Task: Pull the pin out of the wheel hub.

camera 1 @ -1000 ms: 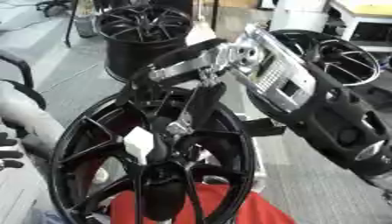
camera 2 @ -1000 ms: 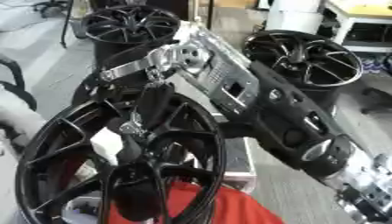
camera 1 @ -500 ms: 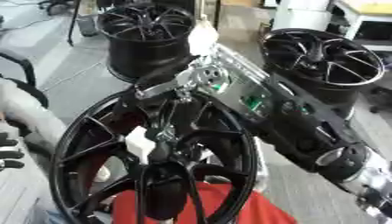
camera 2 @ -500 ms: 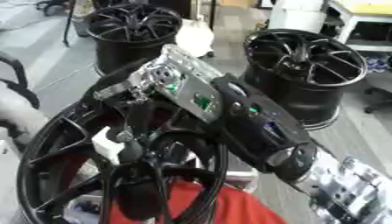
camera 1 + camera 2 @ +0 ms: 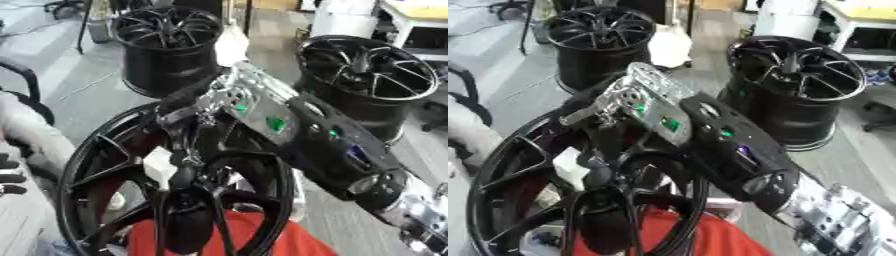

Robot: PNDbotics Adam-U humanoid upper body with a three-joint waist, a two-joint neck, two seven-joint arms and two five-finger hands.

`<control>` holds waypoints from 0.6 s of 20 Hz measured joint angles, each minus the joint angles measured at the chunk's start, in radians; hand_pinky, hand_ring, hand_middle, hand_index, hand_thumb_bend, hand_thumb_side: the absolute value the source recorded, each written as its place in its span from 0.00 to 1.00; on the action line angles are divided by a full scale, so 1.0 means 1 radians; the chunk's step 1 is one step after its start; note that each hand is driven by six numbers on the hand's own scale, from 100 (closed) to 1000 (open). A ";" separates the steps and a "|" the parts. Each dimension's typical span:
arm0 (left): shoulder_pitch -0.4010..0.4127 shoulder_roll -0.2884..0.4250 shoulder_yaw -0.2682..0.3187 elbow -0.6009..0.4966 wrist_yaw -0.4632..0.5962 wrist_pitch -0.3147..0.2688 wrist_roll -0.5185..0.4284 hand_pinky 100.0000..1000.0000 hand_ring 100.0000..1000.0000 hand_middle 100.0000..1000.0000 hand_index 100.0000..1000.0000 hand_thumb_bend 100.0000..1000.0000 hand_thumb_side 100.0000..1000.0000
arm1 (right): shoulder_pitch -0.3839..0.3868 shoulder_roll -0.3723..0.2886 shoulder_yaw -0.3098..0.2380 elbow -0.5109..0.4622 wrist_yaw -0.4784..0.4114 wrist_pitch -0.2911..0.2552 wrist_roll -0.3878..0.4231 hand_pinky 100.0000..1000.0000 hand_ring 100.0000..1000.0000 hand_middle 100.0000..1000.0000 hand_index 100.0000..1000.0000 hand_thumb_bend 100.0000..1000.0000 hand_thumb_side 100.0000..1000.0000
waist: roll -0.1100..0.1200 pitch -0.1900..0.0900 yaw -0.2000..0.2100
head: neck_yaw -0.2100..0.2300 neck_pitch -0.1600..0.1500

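A big black spoked wheel hub lies tilted in the foreground. At its centre stands a dark knob-like pin, with a small white block right beside it. My right arm comes in from the lower right, and my right hand hangs over the centre. Its dark fingers curl down onto the pin. Black on black hides the exact contact. My left hand shows only as dark fingers at the left edge.
Two more black wheels stand on the floor behind, one at the back left and one at the back right. A white object sits between them. Red cloth lies under the hub. A chair stands at the left.
My right arm has moved lower over the hub, and the hand has come down from above the spokes onto the centre. The camera has not shifted. The white block stays in place.
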 measured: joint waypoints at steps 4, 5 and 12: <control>0.000 0.000 0.000 0.000 0.000 0.000 0.000 0.54 0.58 0.63 0.78 0.00 0.80 | 0.008 0.007 0.005 0.021 0.012 -0.015 -0.002 0.88 0.96 0.93 0.94 0.00 0.00 | 0.000 0.001 0.000 | 0.000 0.000; 0.000 0.000 -0.001 0.000 0.000 0.000 0.000 0.54 0.58 0.63 0.78 0.00 0.80 | 0.010 0.008 0.006 0.024 0.014 -0.018 -0.003 0.88 0.96 0.93 0.93 0.00 0.00 | 0.000 0.001 0.000 | 0.000 0.000; 0.000 0.000 -0.001 0.000 -0.001 0.000 0.000 0.54 0.58 0.63 0.78 0.00 0.80 | 0.021 0.018 0.007 0.040 0.020 -0.032 -0.004 0.87 0.95 0.90 0.91 0.00 0.00 | 0.000 0.002 0.000 | 0.000 0.000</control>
